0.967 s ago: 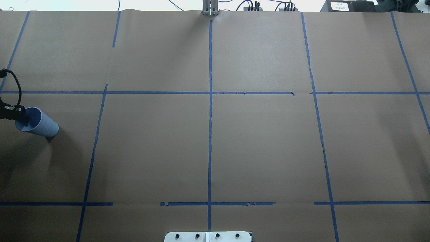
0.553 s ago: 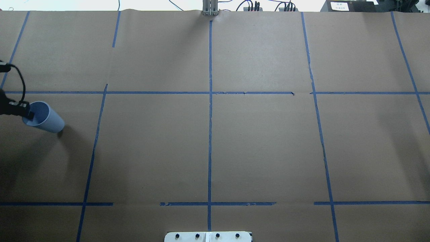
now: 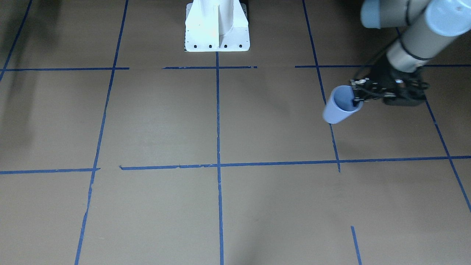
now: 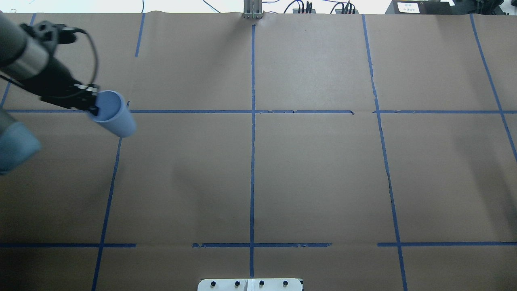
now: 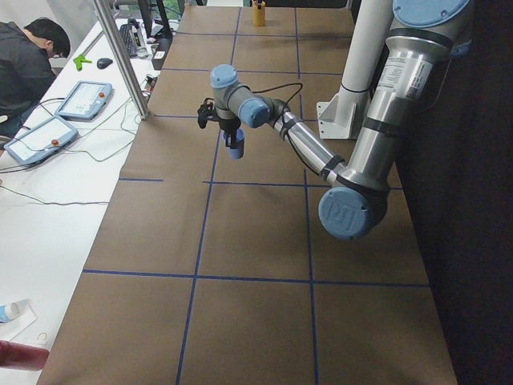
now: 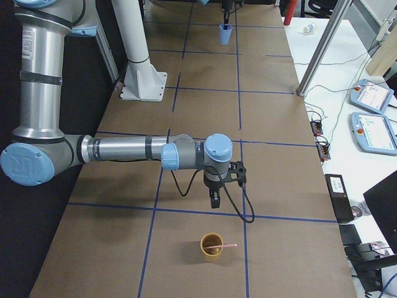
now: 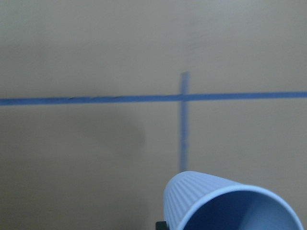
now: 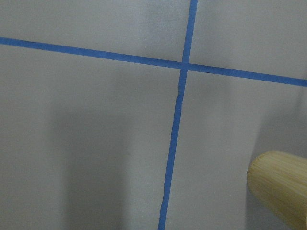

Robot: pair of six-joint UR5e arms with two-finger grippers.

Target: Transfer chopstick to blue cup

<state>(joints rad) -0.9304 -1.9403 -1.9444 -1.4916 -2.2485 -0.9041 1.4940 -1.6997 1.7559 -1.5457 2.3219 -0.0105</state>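
The blue cup [image 4: 117,119] hangs tilted above the table, held at its rim by my left gripper [image 4: 95,108], which is shut on it with one finger inside. It also shows in the front view [image 3: 338,106], the left side view [image 5: 234,144] and the left wrist view [image 7: 225,206]. The pinkish chopstick [image 6: 221,247] lies across a tan bamboo cup [image 6: 211,247] at the table's right end. My right gripper [image 6: 214,202] hovers just beyond that cup; I cannot tell whether it is open or shut. The bamboo cup's edge shows in the right wrist view [image 8: 280,194].
Brown paper with blue tape lines covers the table. The white robot base [image 3: 217,29] stands at the robot's edge. A metal post [image 5: 120,60], pendants and cables lie beyond the far edge, where a person [image 5: 24,60] sits.
My left arm has carried the blue cup from the table's left edge inward and farther from the robot, to the tape crossing. The cup stays in the gripper.
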